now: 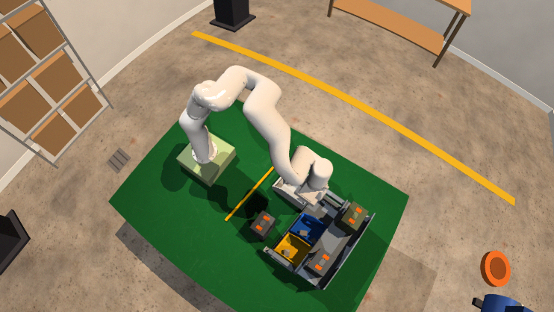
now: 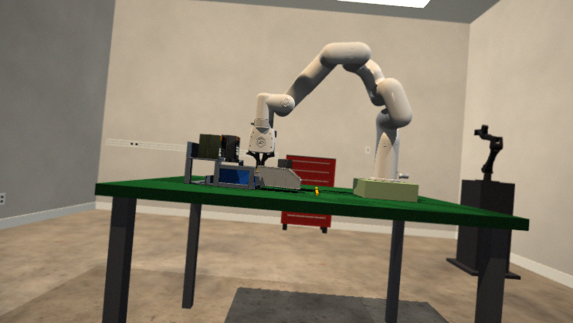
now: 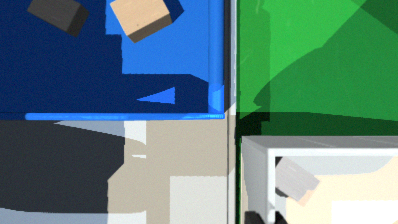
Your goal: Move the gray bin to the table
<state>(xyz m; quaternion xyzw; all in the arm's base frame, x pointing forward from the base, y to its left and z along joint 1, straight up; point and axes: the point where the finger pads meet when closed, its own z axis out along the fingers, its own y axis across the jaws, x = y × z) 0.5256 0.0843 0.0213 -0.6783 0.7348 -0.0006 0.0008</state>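
Observation:
The gray open bin (image 2: 278,178) stands upright on the green table just in front of the shelf (image 2: 215,164), beside the blue bin (image 2: 234,175). My gripper (image 2: 262,161) points down over the gray bin's shelf-side end, shut on its wall. From above, my wrist covers most of the gray bin (image 1: 286,190). In the wrist view the gray bin (image 3: 320,178) sits at the lower right with a part in it. The blue bin (image 3: 110,55) holds a tan block and a dark block. My fingertips show at the bottom edge of the wrist view.
The shelf (image 1: 321,239) holds the blue bin (image 1: 308,228), a yellow bin (image 1: 293,248) and two closed boxes (image 1: 353,216) (image 1: 319,262) on top. A dark box (image 1: 262,225) stands on the table beside it. A yellow strip (image 1: 249,193) and my base block (image 1: 206,161) lie further back.

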